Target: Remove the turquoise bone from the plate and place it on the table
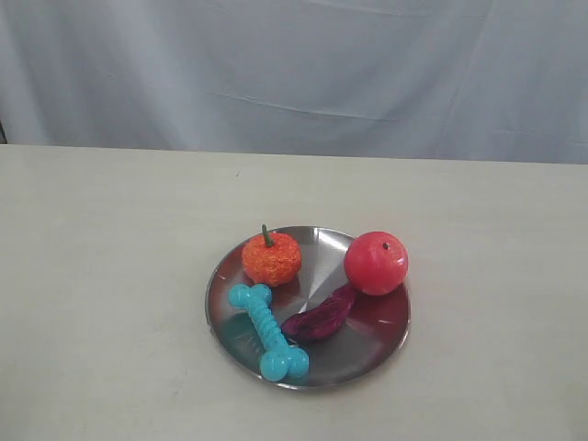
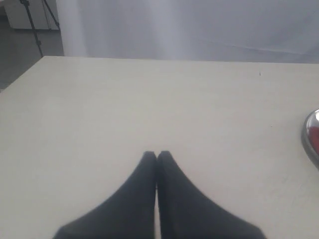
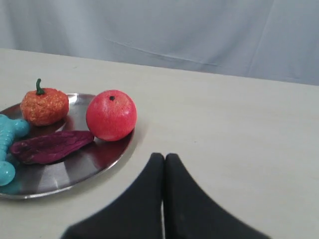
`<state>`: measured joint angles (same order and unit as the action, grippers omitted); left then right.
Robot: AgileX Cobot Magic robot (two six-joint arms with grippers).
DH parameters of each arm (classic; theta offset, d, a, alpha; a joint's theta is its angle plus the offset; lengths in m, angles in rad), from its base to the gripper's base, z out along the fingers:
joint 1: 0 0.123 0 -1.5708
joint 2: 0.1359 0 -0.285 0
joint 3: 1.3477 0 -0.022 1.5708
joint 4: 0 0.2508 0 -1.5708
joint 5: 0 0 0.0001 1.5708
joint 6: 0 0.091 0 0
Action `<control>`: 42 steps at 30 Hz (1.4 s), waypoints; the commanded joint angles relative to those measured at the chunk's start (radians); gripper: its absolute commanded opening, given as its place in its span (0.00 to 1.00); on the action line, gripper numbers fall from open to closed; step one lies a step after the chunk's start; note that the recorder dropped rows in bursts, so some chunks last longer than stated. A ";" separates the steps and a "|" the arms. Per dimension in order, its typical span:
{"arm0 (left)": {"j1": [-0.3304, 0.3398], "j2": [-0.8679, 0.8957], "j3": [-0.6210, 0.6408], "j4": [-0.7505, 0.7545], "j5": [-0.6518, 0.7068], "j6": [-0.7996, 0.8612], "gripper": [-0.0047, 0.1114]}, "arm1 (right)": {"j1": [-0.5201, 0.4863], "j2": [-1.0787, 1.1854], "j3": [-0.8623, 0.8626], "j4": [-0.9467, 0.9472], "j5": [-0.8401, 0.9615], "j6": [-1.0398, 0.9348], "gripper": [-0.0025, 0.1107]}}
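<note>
The turquoise bone [image 1: 268, 332] lies flat on the front left part of the steel plate [image 1: 377, 344], one knob near the plate's front rim. In the right wrist view the bone [image 3: 6, 149] is cut off at the frame edge, on the plate [image 3: 79, 169]. My right gripper [image 3: 164, 157] is shut with nothing in it, above the table [image 1: 110, 276] just beside the plate's rim. My left gripper [image 2: 157, 155] is shut and empty over bare table [image 2: 149, 99], with only a sliver of the plate [image 2: 311, 139] in its view. Neither gripper shows in the exterior view.
On the plate with the bone are an orange pumpkin-like fruit [image 1: 271, 257], a red round fruit [image 1: 377, 262] and a dark purple elongated piece [image 1: 320, 317] touching the bone's side. A pale curtain [image 1: 294, 64] hangs behind the table's far edge.
</note>
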<state>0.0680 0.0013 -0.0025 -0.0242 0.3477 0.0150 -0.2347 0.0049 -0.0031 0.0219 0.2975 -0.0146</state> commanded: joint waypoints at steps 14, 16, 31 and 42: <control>-0.008 -0.001 0.003 -0.001 -0.005 -0.004 0.04 | 0.004 -0.005 0.003 -0.004 -0.473 0.000 0.02; -0.008 -0.001 0.003 -0.001 -0.005 -0.004 0.04 | 0.004 -0.005 0.003 -0.004 -0.527 0.003 0.02; -0.008 -0.001 0.003 -0.001 -0.005 -0.004 0.04 | 0.006 0.032 -0.159 0.031 -0.560 0.484 0.02; -0.008 -0.001 0.003 -0.001 -0.005 -0.004 0.04 | 0.183 0.572 -0.742 -0.035 -0.043 0.367 0.02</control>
<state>0.0680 0.0013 -0.0025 -0.0242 0.3477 0.0150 -0.1150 0.4403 -0.6159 0.0000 0.1248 0.4259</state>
